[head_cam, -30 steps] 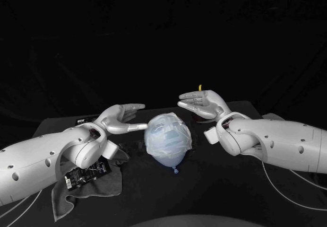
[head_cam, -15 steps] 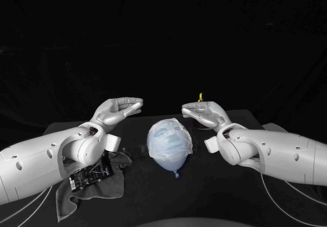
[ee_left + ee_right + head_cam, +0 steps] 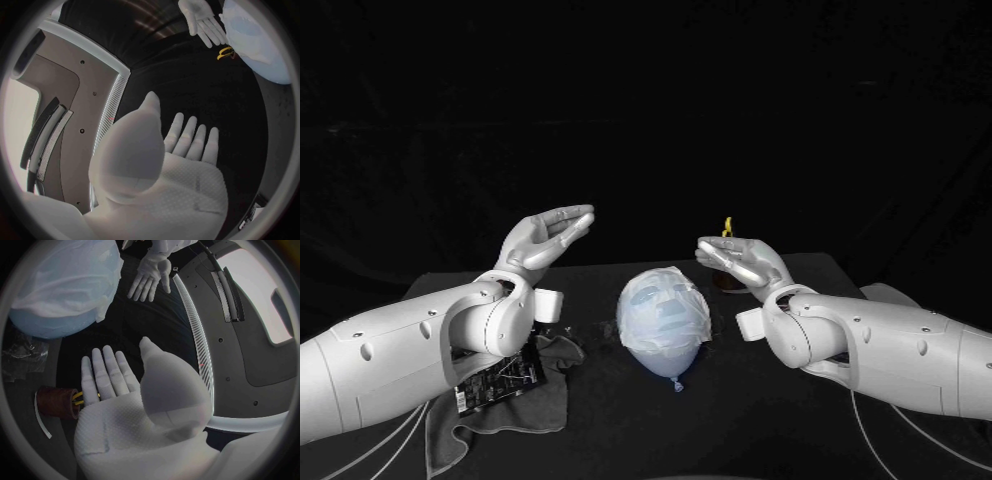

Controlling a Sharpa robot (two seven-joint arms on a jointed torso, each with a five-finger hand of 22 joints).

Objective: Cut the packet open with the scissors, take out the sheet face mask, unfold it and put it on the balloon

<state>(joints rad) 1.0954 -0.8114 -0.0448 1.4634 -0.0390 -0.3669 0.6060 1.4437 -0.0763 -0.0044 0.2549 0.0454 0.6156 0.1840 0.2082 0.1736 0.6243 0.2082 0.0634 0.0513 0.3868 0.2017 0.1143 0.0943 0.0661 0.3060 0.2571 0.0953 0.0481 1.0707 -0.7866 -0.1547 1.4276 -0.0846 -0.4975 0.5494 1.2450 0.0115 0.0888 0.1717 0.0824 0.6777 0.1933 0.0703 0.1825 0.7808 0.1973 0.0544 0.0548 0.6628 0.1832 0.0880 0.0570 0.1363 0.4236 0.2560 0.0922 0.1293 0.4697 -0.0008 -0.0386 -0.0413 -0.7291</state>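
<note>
Balloon (image 3: 666,352), sheet face mask (image 3: 664,308) on, lies knot toward me, midway below my left hand (image 3: 548,236) and right hand (image 3: 738,259); both spread, empty.

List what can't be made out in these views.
1. Scissors: head view, the right hand covers all but a yellow handle tip; right wrist view, the holder hides the blades.
2. Packet: head view, the left arm covers one end; print too small to read.
3. Sheet face mask: head view, its far edge curves behind the balloon.

Head camera facing down; wrist fisheyes close behind left hand (image 3: 169,170), right hand (image 3: 128,407); balloon (image 3: 668,357) common to all.
</note>
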